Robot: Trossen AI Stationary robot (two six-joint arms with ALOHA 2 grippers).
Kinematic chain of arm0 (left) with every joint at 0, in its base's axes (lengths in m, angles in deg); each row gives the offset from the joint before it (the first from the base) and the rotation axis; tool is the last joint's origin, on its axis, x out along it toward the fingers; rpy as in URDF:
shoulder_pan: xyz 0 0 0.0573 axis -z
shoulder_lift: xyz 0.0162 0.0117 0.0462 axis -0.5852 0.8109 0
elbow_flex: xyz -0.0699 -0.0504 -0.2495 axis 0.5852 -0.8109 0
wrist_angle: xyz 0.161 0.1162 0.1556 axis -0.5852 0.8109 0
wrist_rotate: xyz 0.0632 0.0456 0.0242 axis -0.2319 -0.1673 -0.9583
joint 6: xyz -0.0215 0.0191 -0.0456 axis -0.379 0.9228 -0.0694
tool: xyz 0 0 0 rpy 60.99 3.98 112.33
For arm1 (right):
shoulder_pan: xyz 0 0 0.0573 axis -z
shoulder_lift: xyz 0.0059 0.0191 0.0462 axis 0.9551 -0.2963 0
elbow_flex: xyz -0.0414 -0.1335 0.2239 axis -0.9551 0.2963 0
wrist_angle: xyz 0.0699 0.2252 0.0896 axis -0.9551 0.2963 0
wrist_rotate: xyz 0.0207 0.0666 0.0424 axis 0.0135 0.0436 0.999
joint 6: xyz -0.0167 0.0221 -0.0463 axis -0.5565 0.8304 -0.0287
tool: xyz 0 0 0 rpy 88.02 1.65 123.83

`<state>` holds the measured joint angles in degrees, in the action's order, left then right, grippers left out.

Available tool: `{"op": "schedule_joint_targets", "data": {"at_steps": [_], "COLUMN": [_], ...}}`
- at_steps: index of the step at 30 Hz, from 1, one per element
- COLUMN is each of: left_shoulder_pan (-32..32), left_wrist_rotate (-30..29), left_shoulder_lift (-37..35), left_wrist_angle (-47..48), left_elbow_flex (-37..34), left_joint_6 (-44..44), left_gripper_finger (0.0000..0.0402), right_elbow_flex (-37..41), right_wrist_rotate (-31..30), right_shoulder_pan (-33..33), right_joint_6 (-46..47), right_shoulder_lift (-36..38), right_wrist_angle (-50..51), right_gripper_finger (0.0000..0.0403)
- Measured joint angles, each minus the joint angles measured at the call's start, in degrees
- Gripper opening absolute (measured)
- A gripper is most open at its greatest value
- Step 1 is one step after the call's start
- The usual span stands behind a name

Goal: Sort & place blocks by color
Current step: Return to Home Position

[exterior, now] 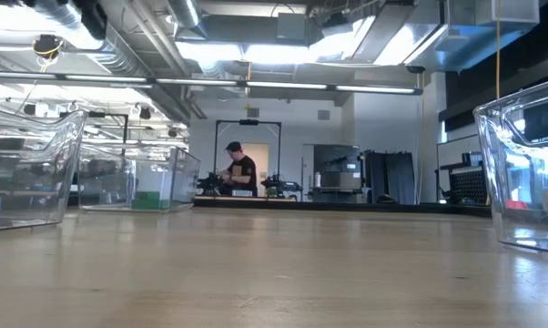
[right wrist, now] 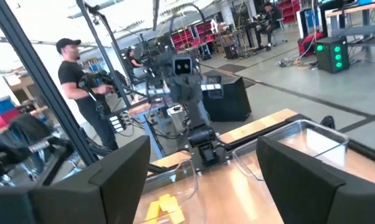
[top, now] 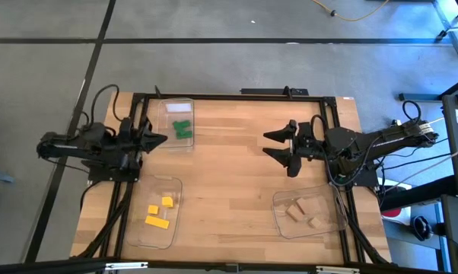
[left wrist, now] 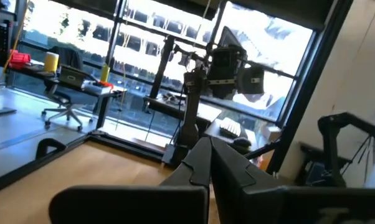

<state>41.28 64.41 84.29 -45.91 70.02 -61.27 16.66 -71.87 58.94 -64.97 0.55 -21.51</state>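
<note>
**Desk** (top: 229, 190): pale wood in a black frame, carrying three clear trays, with one arm at each side.

**Task items, by location:**
- Green blocks (top: 183, 129): clustered in the tray at the top left of the high view (top: 176, 109).
- Yellow blocks (top: 159, 211): in the bottom-left tray (top: 164, 237).
- Tan blocks (top: 301, 213): in the bottom-right tray (top: 329, 201).
- Every block in view lies inside a tray, one colour per tray, so the sorting reads as finished.

**Left end effector** (top: 162, 139): fingers pressed together and holding nothing. It sits at the desk's left edge, well above the level of the green tray.

**Right end effector** (top: 271, 144): fingers spread wide with nothing between them. It sits over bare wood on the right half of the desk, apart from the tan tray.

**Step in hand (judged):** both arms go back to rest.
- Each arm is best drawn back toward its own base, with its fingers already clear of the tray rims.
- The left arm has room to spare, because its fingers are well above the green tray's wall.
- The right arm should avoid swinging down across the tan tray.
- A slow, level withdrawal should leave the light trays and their loose contents where they lie.

**Background:** a person (right wrist: 81, 81) stands beyond the desk in the right wrist view.

**Markings:** no brand, label or writing can be read on the trays, blocks or arms.
</note>
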Motion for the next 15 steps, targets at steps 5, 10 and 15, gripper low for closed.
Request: {"op": "schedule_joint_targets", "data": {"at_steps": [5,10,15], "left_shoulder_pan": [-0.01,-0.03,-0.12], "left_wrist_rotate": [0.60,2.22,5.06], "left_shoulder_lift": [-7.69,-13.14,-13.22], "left_wrist_angle": [-3.37,-5.57,-9.11], "left_elbow_flex": [-7.67,-13.50,-17.95], "left_joint_6": [-1.50,-1.49,-1.39], "left_gripper_finger": [0.0000,0.0000,0.0000], "right_elbow_flex": [-0.02,-0.02,-0.02], "right_wrist_rotate": [1.04,1.03,1.02], "right_shoulder_pan": [0.00,0.00,0.00], "right_joint_6": [2.27,5.53,9.66], "right_shoulder_lift": [0.00,0.00,0.00], "right_wrist_angle": [-0.02,-0.02,-0.27], "right_gripper_finger": [0.0295,0.0295,0.0295]}}
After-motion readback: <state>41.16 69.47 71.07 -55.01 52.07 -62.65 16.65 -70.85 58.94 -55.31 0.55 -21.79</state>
